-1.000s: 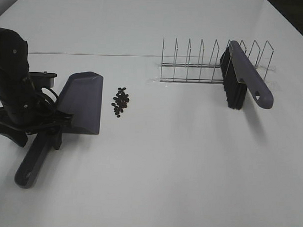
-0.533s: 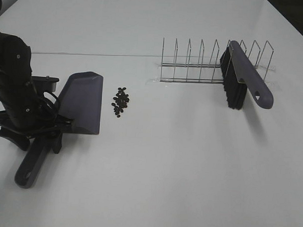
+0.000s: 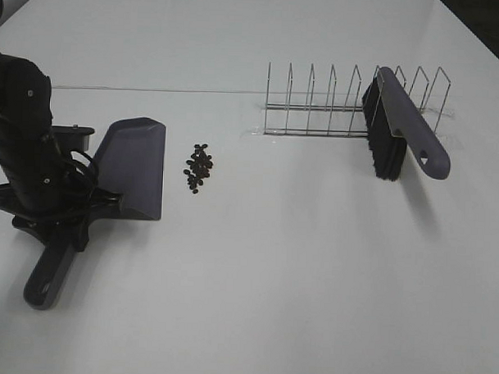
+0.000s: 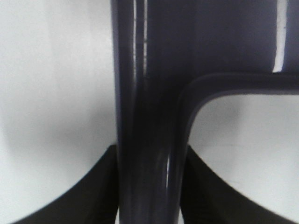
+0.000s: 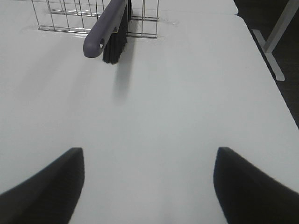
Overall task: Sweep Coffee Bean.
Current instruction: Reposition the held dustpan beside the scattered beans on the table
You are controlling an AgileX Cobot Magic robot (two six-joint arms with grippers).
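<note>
So, basically everything sits on one big white table (image 3: 312,279), matte and plain, with a thin seam line (image 3: 154,90) running across it toward the far side. Past the right edge the right wrist view catches dark floor (image 5: 280,18) and a pale table leg (image 5: 276,46).

The coffee beans (image 3: 199,169) are in a loose little cluster on the bare tabletop, just beside the front lip of the purple-grey dustpan (image 3: 135,171), not touching it. The left gripper (image 3: 64,226) is clamped on the dustpan's handle; the wrist view shows the handle running right between its dark fingers (image 4: 100,191).

Well over on the right, a wire rack (image 3: 334,108) holds a brush (image 3: 403,131), bristles down. The right gripper (image 5: 147,186) hangs over empty table, fingers wide apart, holding nothing.
</note>
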